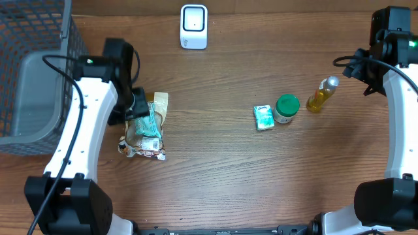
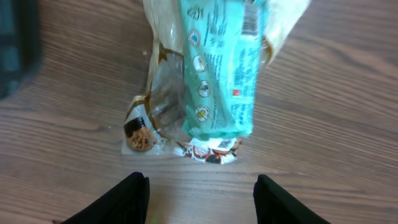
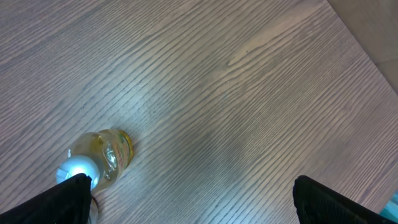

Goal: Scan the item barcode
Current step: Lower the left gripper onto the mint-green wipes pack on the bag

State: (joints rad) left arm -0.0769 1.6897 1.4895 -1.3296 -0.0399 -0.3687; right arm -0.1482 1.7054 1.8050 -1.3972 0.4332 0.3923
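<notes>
A teal packet (image 1: 149,123) lies on a clear snack bag (image 1: 141,147) at the table's left. My left gripper (image 1: 136,108) hovers just behind them. In the left wrist view the teal packet (image 2: 221,68) shows a barcode (image 2: 250,22) near its far end, with the snack bag (image 2: 163,106) under it. The left gripper (image 2: 202,182) is open, with only bare wood between its fingers. The white scanner (image 1: 194,26) stands at the back centre. My right gripper (image 1: 364,67) is open at the far right. In its own view the right gripper (image 3: 193,182) holds nothing.
A grey wire basket (image 1: 26,78) fills the back left corner. Right of centre stand a small teal box (image 1: 264,117), a green-lidded jar (image 1: 286,108) and a yellow bottle (image 1: 321,94). The bottle (image 3: 102,155) sits by my right gripper's left finger.
</notes>
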